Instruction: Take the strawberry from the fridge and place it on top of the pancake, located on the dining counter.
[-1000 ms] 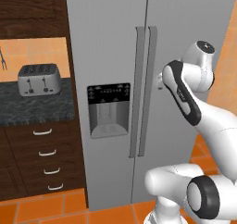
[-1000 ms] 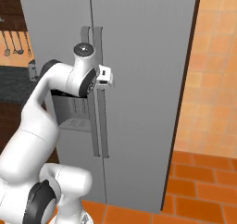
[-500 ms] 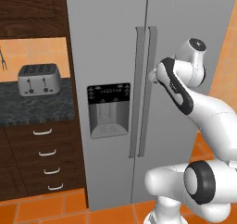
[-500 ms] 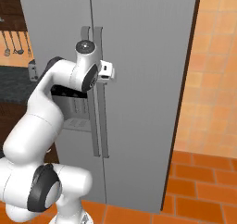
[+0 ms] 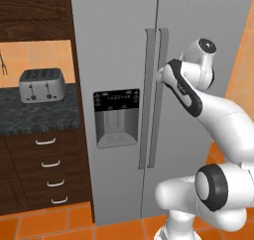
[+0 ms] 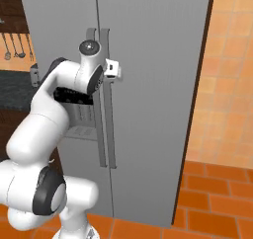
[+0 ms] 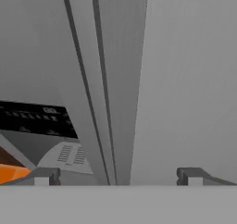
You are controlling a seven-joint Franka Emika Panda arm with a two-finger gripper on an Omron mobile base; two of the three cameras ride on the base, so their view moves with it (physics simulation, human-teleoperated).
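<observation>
The fridge (image 5: 119, 45) is a tall grey two-door unit with both doors closed. Its two long vertical handles (image 5: 155, 95) meet at the centre. My gripper (image 6: 117, 71) is a little short of the door fronts at the upper part of the handles, and it is open. In the hand view the fingertips (image 7: 44, 176) stand wide apart, and the handles (image 7: 115, 126) run down between them, close ahead. Nothing is held. The strawberry is hidden behind the closed doors. The pancake and the dining counter are out of view.
A black-panelled water dispenser (image 5: 117, 117) sits in the left door. Left of the fridge, a toaster (image 5: 40, 84) stands on a dark speckled worktop (image 5: 30, 117) above wooden drawers (image 5: 49, 169). An orange tiled wall (image 6: 230, 85) borders the fridge's right side.
The arm has stretched forward, and the open gripper has moved in towards the fridge's handles. The doors have not moved.
</observation>
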